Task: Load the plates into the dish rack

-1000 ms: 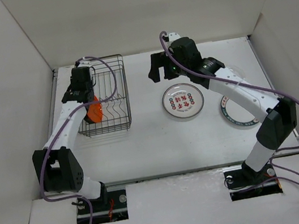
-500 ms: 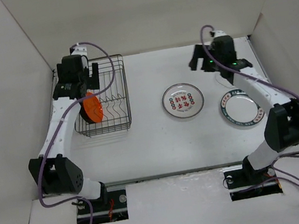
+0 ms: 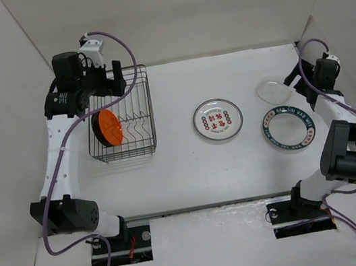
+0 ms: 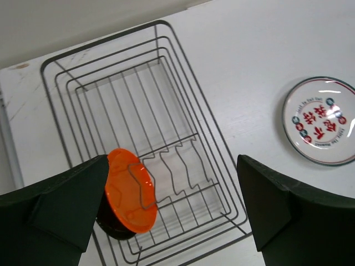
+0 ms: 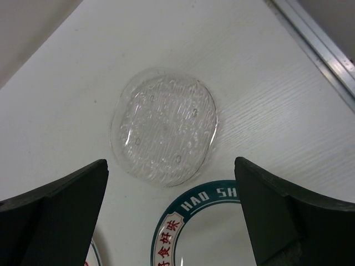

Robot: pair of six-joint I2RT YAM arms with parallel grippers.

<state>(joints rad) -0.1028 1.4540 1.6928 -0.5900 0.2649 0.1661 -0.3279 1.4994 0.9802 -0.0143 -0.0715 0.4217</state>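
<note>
Between fingers of wide-spread right gripper (image 5: 171, 166): clear glass plate (image 5: 163, 126), likely next pick; needs descent, rim pinch. Left gripper (image 4: 172, 166) wide, empty, above dish rack (image 4: 191, 83).

White table (image 3: 183, 166) with dish rack (image 3: 130, 124), clear plate (image 3: 271, 89), red-lettered plate (image 3: 217, 120), green-rimmed plate (image 3: 289, 129).

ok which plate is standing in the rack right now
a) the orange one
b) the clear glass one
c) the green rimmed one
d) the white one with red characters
a: the orange plate stands on edge between the divider wires of the dish rack, while the glass plate, the red-character plate and the green-rimmed plate lie flat on the table outside it.
</note>
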